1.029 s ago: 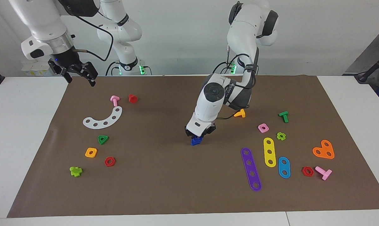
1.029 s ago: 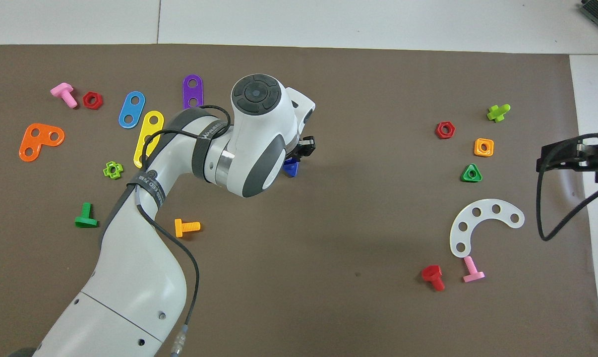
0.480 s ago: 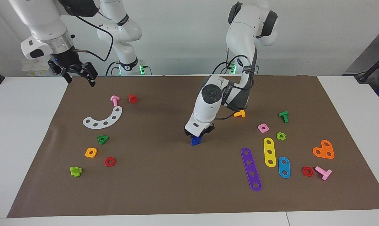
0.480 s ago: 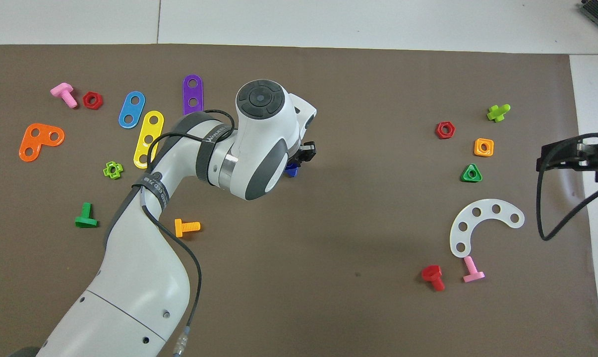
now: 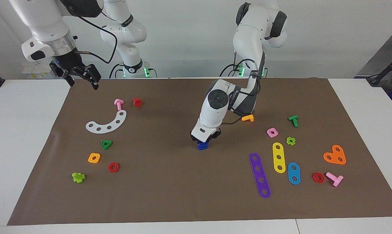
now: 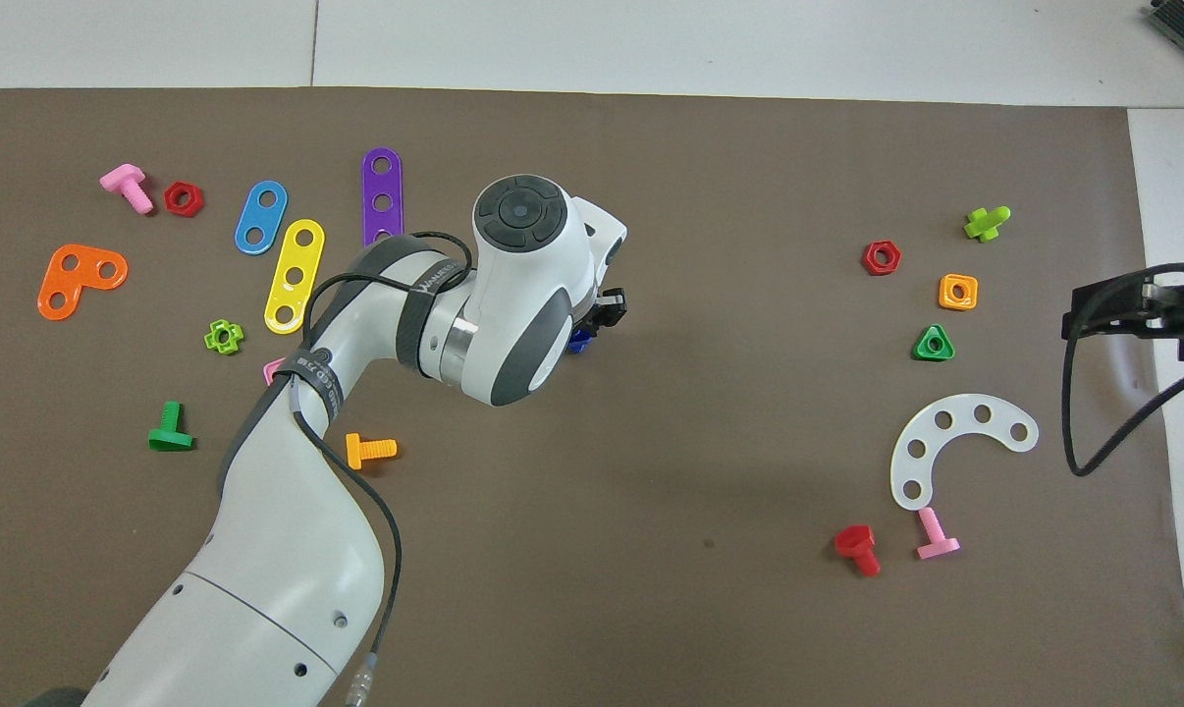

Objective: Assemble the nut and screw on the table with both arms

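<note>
Since a second ago, we are drawing our left hand [image 5: 203,140] slightly toward the robots, pinching the dark blue plastic piece [image 5: 202,146] mid-mat on the bench [image 5: 27,130]; our right hand [image 5: 82,77] is waiting, spread wide.

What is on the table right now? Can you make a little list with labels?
left gripper: shut on the blue piece at mid-mat
blue piece: nut or screw, cannot tell; partly hidden under the gripper
right gripper: open, waiting over the mat's edge at its own end
mat: brown, covers most of the table
near the blue piece: orange bolt, purple strip
near right gripper: pink bolt, white arc
</note>
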{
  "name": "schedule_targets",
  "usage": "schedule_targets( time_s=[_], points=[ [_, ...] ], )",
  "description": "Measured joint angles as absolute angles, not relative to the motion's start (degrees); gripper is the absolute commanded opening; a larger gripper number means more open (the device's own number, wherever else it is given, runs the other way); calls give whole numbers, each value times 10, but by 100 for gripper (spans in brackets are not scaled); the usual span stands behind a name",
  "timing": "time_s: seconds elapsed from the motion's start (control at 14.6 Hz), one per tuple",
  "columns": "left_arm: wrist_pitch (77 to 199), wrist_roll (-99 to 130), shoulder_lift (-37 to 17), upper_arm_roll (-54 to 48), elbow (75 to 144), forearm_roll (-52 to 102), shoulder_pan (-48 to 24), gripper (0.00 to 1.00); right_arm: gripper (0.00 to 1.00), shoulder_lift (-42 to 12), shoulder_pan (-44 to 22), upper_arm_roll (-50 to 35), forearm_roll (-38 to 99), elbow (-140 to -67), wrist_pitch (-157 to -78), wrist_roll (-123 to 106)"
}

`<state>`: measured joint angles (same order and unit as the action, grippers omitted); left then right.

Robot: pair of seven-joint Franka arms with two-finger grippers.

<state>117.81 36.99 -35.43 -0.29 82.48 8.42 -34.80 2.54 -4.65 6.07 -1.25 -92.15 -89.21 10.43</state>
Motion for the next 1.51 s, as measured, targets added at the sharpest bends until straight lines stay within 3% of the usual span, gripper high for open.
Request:
schedule_targets(
  time_s=[0.14, 0.21, 0.27, 0.75, 1.03, 1.23, 1.51],
  points=[
    [1183, 374, -354, -3, 825, 84, -350, 73, 100, 25, -47, 61, -13, -922, -892, 104],
    [1184, 374, -354, -3, 825, 84, -350, 94, 100, 25, -47, 61, -13, -922, -892, 104],
    [1186, 374, -353, -3, 825, 84, -350, 100, 100, 25, -47, 61, -13, -922, -892, 104],
    [1163, 376, -351, 6, 805, 84, -346, 100, 100, 25, -47, 61, -13, -922, -892, 104],
    [1108, 373, -334, 20, 763, 84, -301, 100, 100, 26, -47, 61, -13, -923, -895, 104],
    [1070, 308, -268, 21, 770, 84, -232, 100, 100, 26, -46, 61, 2, -923, -901, 104],
    [1012, 157, -175, 24, 839, 83, -132, 100, 100, 26, -44, 61, 25, -923, -902, 105]
  ],
)
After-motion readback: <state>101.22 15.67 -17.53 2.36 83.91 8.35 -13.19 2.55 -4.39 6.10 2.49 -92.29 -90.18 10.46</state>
